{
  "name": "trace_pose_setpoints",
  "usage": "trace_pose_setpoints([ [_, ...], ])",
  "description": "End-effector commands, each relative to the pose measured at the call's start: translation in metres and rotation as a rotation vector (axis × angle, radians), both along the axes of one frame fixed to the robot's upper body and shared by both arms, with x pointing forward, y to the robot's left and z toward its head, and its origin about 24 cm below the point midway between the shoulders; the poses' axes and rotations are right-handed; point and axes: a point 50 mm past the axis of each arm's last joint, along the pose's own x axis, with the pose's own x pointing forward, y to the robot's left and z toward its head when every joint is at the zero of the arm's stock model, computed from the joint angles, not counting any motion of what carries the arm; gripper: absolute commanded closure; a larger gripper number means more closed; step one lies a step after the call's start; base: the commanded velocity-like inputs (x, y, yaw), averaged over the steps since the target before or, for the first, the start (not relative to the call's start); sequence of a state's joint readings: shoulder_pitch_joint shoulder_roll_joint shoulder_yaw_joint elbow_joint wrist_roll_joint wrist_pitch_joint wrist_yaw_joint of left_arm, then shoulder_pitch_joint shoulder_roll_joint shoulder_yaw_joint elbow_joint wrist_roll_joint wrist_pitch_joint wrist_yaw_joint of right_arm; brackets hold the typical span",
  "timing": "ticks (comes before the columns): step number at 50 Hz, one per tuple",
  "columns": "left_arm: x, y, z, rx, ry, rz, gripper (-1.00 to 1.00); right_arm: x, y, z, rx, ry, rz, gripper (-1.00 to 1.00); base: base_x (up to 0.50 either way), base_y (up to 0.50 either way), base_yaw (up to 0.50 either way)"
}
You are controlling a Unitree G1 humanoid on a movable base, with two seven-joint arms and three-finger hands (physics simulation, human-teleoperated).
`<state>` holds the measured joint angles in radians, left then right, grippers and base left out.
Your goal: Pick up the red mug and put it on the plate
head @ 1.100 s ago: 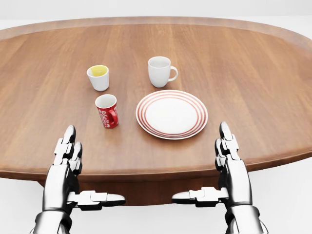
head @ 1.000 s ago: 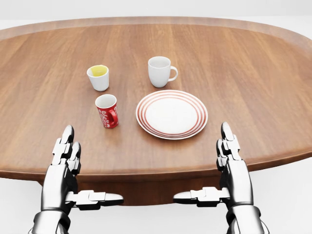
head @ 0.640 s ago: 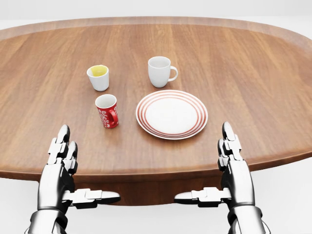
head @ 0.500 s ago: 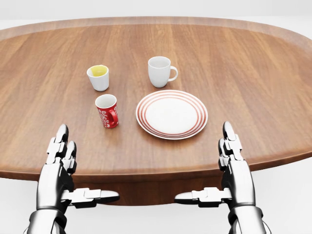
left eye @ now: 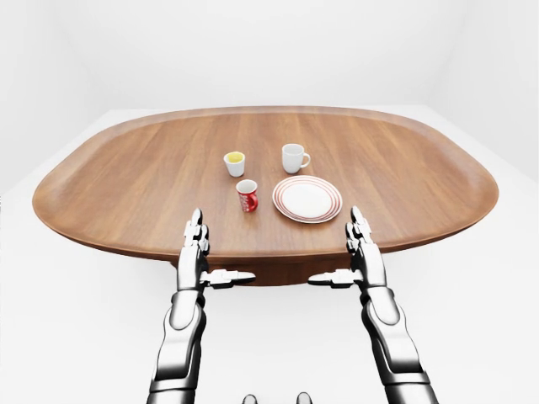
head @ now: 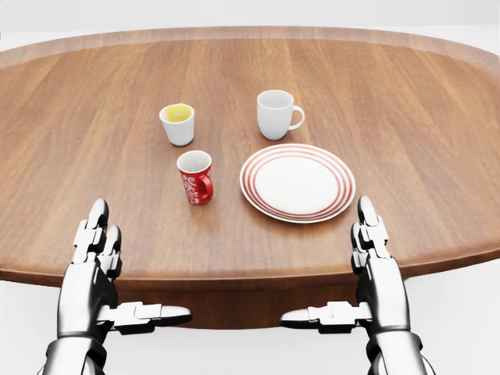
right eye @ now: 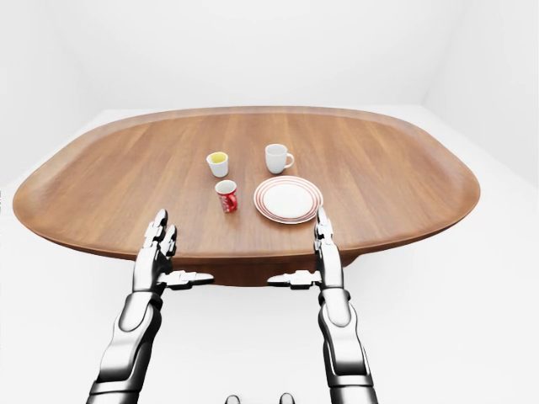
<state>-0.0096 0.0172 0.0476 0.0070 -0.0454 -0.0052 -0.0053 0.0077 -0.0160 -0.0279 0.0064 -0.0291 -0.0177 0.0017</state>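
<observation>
I judged the step in hand to be the approach: nothing was grasped, and both hands hung at the near edge of the table point(head: 94, 94), well apart from the crockery. The left hand point(head: 92, 266) and the right hand point(head: 375, 269) each had their fingers extended and released, thumbs pointing inward toward one another.

The red mug point(head: 196, 177) stood upright on the table, just left of the striped plate point(head: 298, 182) in the head view, apart from it, with its handle turned toward the plate. Above these in that view stood a small white cup with a yellow inside point(head: 178, 124) and a white mug point(head: 276, 114), each apart from the others.

To do the step well, I would reach with the left hand, since the mug lay nearer that side, and close round the body from the side away from the handle. The lift should clear the plate's rim before crossing over it.

Open table lay to the left of the mug and between it and the near edge, so the approach path looked unobstructed. The cup above was the nearest thing I could knock.
</observation>
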Motion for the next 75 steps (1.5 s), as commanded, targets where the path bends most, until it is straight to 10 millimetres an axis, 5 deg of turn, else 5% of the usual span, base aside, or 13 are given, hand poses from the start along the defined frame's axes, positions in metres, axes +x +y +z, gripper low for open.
trace_pose_setpoints([
  [1, -0.001, 0.000, 0.001, 0.001, -0.003, 0.001, -1.00, 0.000, 0.001, 0.000, -0.004, 0.001, 0.002, -1.00, 0.00, 0.27, 0.00],
  [18, 0.001, -0.002, -0.001, -0.006, 0.011, -0.008, -1.00, -0.002, 0.000, 0.012, 0.036, -0.005, 0.023, -1.00, 0.00, 0.06, 0.00],
  [30, 0.054, 0.010, 0.071, 0.035, -0.180, 0.016, -1.00, 0.033, -0.003, 0.064, 0.001, -0.184, 0.023, -1.00, 0.00, 0.00, 0.00],
  [46, 0.098, 0.009, 0.086, 0.066, -0.139, 0.015, -1.00, 0.063, -0.017, 0.082, -0.028, -0.205, 0.038, -1.00, 0.00, 0.00, 0.00],
  [75, 0.094, 0.004, 0.104, 0.064, -0.220, 0.016, -1.00, 0.066, -0.015, 0.079, -0.073, -0.184, 0.053, -1.00, 0.00, 0.00, 0.00],
])
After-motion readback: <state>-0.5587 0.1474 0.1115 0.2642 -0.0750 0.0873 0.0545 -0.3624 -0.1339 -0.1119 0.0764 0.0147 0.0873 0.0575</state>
